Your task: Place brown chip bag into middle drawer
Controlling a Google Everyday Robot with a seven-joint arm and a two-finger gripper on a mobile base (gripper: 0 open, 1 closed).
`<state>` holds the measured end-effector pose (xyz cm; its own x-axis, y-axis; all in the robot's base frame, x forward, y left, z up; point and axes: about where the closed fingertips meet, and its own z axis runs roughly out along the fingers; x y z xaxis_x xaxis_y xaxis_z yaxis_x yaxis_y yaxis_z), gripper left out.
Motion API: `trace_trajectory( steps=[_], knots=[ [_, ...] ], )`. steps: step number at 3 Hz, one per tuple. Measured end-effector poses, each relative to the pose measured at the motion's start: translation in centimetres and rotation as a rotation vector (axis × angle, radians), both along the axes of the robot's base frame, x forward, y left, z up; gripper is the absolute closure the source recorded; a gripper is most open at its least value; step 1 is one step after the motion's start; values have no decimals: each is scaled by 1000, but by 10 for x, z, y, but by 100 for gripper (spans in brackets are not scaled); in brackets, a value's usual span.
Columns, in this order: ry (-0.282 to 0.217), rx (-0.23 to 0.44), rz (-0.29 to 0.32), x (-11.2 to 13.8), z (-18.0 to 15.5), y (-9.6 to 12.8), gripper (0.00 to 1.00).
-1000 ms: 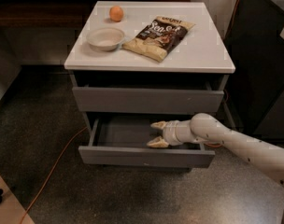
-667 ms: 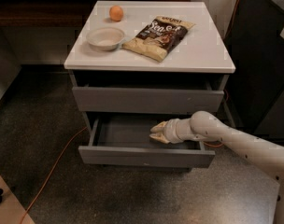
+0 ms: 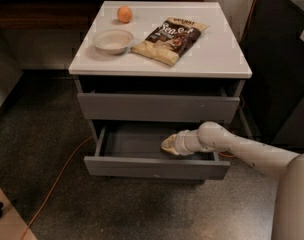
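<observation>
Down inside the pulled-out grey drawer, which I take to be the middle drawer (image 3: 152,167), the gripper (image 3: 167,145) has drawn its two tan fingers together. A second ago they were spread apart at much the same spot, right of centre above the drawer floor. They now meet in a blunt point with nothing visible between them, so the gripper is clenched on empty air. For the task this suggests that the drawer-side work is finished: the drawer stands well out from the cabinet, its cavity bare, ready to take the bag. The brown chip bag (image 3: 171,39) has not shifted. It lies flat and slightly askew on the white cabinet top (image 3: 212,59), just beside the white bowl (image 3: 113,40), with an orange (image 3: 124,14) further back, so the pick itself is not yet begun. The drawer front (image 3: 157,108) above overhangs the rear of the open one. The next move, as I judge it, is to back out clear of that front before rising to the top. The arm (image 3: 242,149) reaches in from the lower right, its pale forearm crossing the drawer's right front corner, the wrist slanting down and pointing left, the fingertips low within the drawer walls.
</observation>
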<state>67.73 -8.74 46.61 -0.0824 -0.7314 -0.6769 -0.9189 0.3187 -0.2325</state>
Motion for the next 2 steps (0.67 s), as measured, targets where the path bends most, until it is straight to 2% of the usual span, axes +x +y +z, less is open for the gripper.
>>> trace_trajectory(
  steps=[2],
  knots=[
    [42,-47,-17,0,-35,2,100]
  ],
)
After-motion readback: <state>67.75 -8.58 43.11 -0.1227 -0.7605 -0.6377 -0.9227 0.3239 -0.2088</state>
